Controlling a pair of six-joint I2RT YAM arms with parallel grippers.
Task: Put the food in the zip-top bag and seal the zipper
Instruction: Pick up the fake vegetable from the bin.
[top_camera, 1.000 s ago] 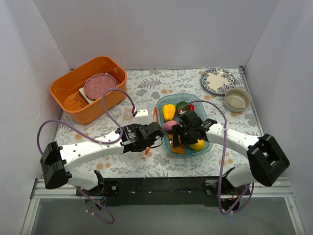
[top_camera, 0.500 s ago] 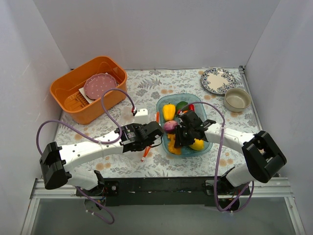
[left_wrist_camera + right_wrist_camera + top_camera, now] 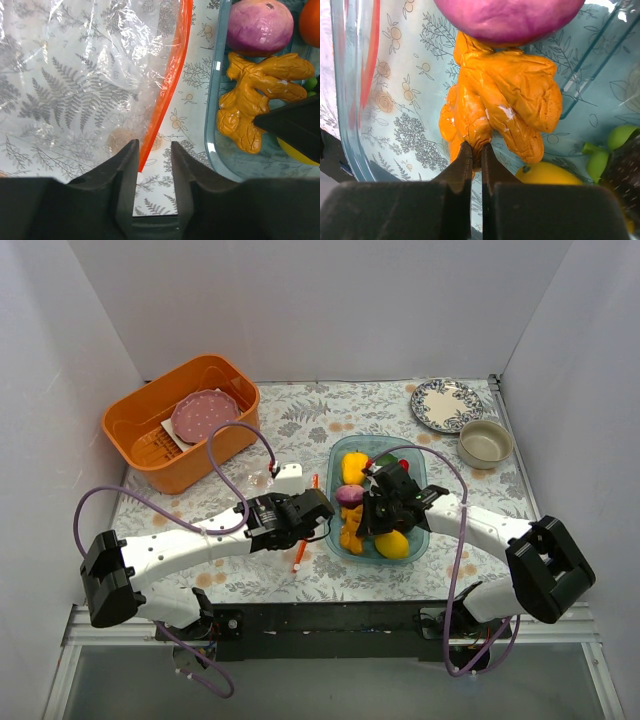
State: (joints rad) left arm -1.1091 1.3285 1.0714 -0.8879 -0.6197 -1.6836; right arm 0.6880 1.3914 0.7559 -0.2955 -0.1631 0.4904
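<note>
The clear zip-top bag (image 3: 75, 75) lies flat on the floral cloth, its orange-red zipper (image 3: 172, 75) (image 3: 300, 552) running beside the blue tray (image 3: 215, 125) (image 3: 380, 438). My left gripper (image 3: 152, 145) (image 3: 318, 512) hovers over the strip's near end with a narrow gap between its jaws; the strip's tip lies on the cloth below, not pinched. The tray holds food: a purple onion (image 3: 510, 15) (image 3: 349, 495), a yellow pepper (image 3: 353, 468), a lemon (image 3: 547, 175) and a knobbly orange piece (image 3: 505, 95) (image 3: 250, 95). My right gripper (image 3: 476, 146) (image 3: 358, 525) is shut on a lobe of that orange piece.
An orange basket (image 3: 150, 435) with a pink plate (image 3: 205, 418) stands at the back left. A patterned plate (image 3: 445, 403) and a beige bowl (image 3: 485, 443) sit at the back right. White walls enclose the table.
My right gripper has shut on the orange piece. The left jaws have parted slightly over the zipper's end.
</note>
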